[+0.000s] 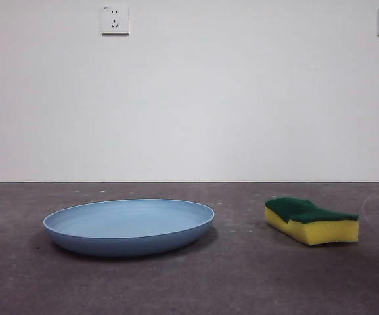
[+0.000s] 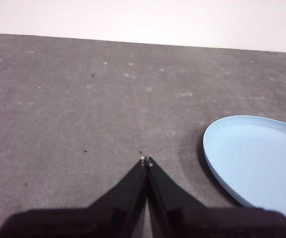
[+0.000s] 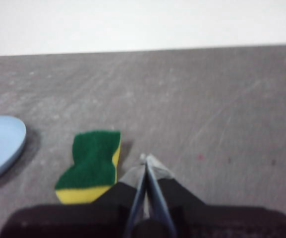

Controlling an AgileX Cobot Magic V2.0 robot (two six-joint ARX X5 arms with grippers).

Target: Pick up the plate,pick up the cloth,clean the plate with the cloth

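Above table (image 1: 189, 289), L gripper (image 2: 145, 159) & R gripper (image 3: 145, 157) jaws together, empty; plate (image 1: 129, 226), cloth (image 1: 311, 220) untouched.

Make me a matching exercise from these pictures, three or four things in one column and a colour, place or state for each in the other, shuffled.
Things:
1. plate
2. sponge
3. left gripper
4. wall sockets

Descriptions:
A. green layer on yellow foam
B. high on the white wall
C. light blue, flat on the table
D. shut, holding nothing, beside the plate

Pairs: 1-C, 2-A, 3-D, 4-B
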